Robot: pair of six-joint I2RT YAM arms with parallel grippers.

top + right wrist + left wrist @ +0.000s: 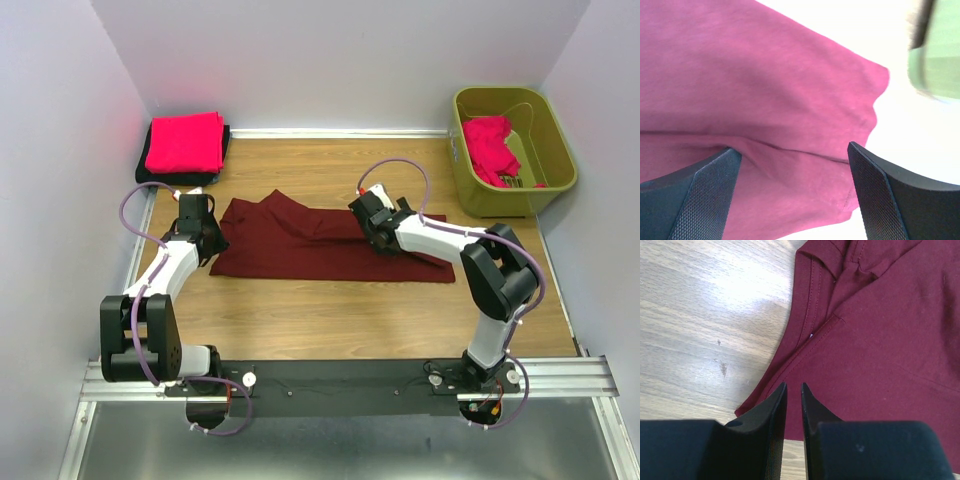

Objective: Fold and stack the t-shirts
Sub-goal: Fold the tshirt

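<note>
A dark maroon t-shirt lies spread across the middle of the wooden table. My left gripper is at its left edge. In the left wrist view its jaws stand almost together with nothing between them, just over the shirt's hem. My right gripper is low over the shirt's upper right part. In the right wrist view it is wide open over a crease in the cloth. A folded bright red shirt lies on a folded black one at the back left.
An olive-green plastic bin stands at the back right with a crumpled bright red shirt inside; its edge shows blurred in the right wrist view. Walls close in the table on the left, back and right.
</note>
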